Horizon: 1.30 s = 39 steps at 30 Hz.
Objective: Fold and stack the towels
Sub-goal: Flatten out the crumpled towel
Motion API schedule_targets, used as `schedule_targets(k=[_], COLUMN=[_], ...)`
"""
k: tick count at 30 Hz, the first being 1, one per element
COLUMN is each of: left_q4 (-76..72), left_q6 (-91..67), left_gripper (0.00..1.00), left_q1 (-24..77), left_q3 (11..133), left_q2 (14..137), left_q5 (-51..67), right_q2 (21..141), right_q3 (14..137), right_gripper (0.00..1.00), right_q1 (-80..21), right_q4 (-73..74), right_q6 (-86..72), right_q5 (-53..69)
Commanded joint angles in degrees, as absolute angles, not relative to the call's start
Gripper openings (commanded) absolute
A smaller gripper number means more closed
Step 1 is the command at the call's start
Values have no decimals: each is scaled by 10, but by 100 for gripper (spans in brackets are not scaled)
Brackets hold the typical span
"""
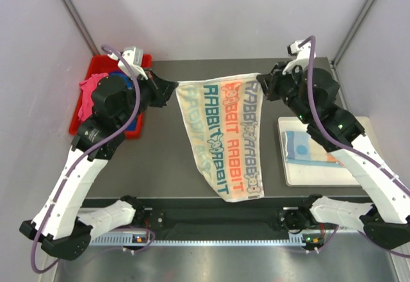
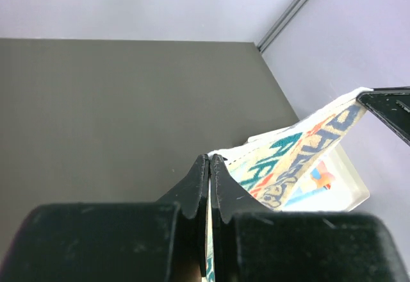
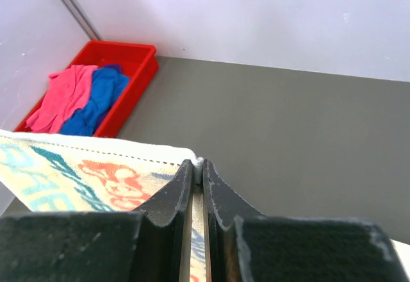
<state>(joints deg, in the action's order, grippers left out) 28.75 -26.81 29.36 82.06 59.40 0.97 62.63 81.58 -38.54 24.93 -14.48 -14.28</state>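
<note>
Red bin [image 1: 77,116], blue towel [image 1: 132,123] inside — mostly behind L arm [image 1: 83,166]

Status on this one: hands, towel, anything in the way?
Both shut: left hand on one top corner of the towel, right hand on the other. Towel hangs spread between them. Nothing in the way.

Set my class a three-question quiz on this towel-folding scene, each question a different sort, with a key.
1. True or false: the left fingers and right fingers each pinch a top corner of the RABBIT towel.
2. What colours are the towels in the red bin? A) pink and blue B) green and yellow C) white and black
3. Fill in: the folded light blue towel lies on the white ____.
Key: 1 true; 2 A, pink towel beside blue towel; 3 tray.
</note>
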Motion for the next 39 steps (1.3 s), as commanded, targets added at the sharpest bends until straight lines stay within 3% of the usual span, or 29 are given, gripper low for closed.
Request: schedule_targets(k=[1,14,21,31,39], left_q4=[272,247,261,299,323], left_q6=[-258,-258,-246,-235,-235], left_gripper=[0,0,0,0,0], left_q1=[294,292,293,293,292], left_q3=[843,950,961,953,976], left_q2=[600,724,687,599,583], left_q5=[5,-62,-31,66,43], right_q2=[628,711,689,617,603], right_q3=[844,928,939,946,972], right_gripper=[0,0,0,0,0], right_q1=[-393,-381,-381,-385,-387], right_q4=[248,242,257,282,288], right_q6=[-131,-78,-84,-141,-158], right_q5=[-144,-200,-178,-29,14])
